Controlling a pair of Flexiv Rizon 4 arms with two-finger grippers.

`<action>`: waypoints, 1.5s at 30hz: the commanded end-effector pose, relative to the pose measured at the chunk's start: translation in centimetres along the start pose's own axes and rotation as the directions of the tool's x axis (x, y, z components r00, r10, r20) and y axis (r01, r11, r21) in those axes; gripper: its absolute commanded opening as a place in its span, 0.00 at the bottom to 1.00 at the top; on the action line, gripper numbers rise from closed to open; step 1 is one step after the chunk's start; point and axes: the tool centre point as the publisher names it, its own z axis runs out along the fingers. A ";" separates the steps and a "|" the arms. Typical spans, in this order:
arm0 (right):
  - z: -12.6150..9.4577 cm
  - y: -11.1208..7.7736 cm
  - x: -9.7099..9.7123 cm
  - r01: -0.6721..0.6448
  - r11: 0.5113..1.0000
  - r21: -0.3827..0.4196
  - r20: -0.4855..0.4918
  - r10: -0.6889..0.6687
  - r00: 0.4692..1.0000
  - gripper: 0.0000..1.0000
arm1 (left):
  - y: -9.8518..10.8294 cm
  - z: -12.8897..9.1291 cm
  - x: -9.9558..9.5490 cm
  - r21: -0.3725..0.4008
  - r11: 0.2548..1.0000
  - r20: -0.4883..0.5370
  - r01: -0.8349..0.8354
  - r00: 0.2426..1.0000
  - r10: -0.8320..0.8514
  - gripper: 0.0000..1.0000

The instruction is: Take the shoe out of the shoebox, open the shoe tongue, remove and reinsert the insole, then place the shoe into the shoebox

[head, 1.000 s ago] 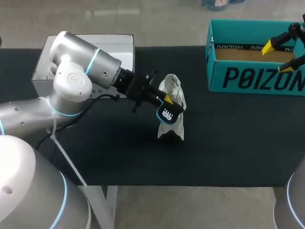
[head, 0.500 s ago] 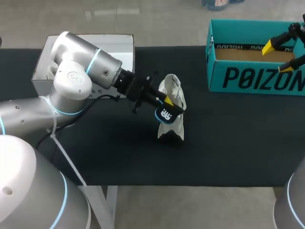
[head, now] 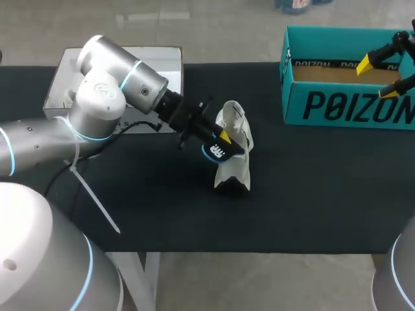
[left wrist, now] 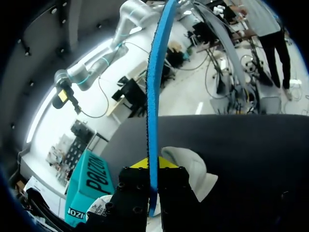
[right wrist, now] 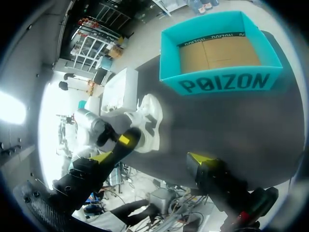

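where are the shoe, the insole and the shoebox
shoe (head: pixel 240 165), head view, on its white side
insole (left wrist: pixel 153 96), left wrist view, on its blue edge
shoebox (head: pixel 343 107), head view, on its teal front wall

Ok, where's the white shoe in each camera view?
Head view: shoe mid-table, at the left gripper.
Left wrist view: shoe just ahead of that gripper.
Right wrist view: shoe near the white box.
Shared landmark: the teal shoebox, in all three.

White shoe (head: pixel 237 139) mid-table; dark insole (head: pixel 217 153), blue-edged, lifted just beside shoe; teal shoebox (head: pixel 343 107) open, well apart at table's right.
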 end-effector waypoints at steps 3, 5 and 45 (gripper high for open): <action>0.0 -0.1 0.0 -0.002 1.000 0.000 0.003 0.002 1.000 1.00 | 0.4 -0.5 -0.1 -0.065 0.998 -0.046 -0.019 0.999 0.016 0.00; 0.0 -0.1 0.0 -0.002 1.000 0.000 0.003 0.002 1.000 1.00 | 0.6 -0.3 -0.1 -0.088 0.996 -0.046 -0.030 0.999 0.026 0.00; 0.0 -0.1 0.0 -0.002 1.000 0.000 0.003 0.002 1.000 1.00 | 0.9 2.7 0.0 -0.087 0.983 0.031 0.164 0.986 -0.162 0.00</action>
